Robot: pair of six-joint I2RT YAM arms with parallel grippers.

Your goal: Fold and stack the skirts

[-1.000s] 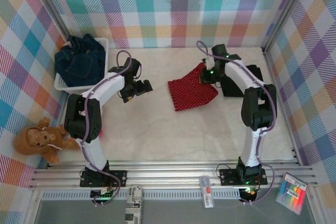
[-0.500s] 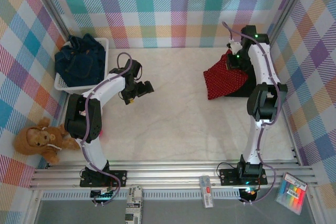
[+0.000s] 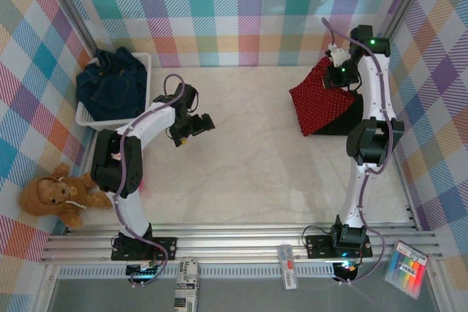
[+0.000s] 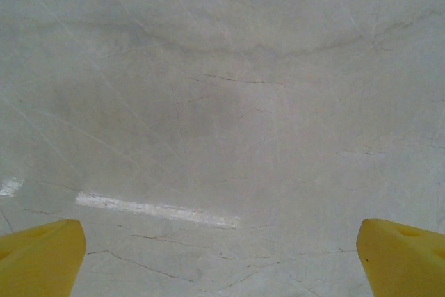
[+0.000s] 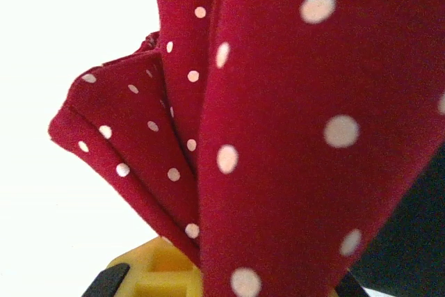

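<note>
A folded red skirt with white dots [image 3: 322,99] hangs from my right gripper [image 3: 338,72], which is shut on its far corner at the back right of the table. Its lower part lies over a black skirt [image 3: 344,119] spread flat beneath it. The right wrist view has the red skirt's [image 5: 292,137] folded layers rising from between the yellow fingers [image 5: 156,266]. Dark blue denim skirts [image 3: 111,85] fill the white basket [image 3: 91,117] at the back left. My left gripper [image 3: 197,126] hovers open over bare table left of centre, its yellow fingertips [image 4: 42,255] wide apart.
A brown plush toy [image 3: 57,195] lies at the left edge, inside the table wall. Checked walls close in the back and both sides. A marker pack [image 3: 408,268] and small packets [image 3: 288,266] lie on the near rail in front of the arm bases.
My right gripper has carried the red skirt from the table's middle to the back right, over the black skirt. The left arm has barely moved.
</note>
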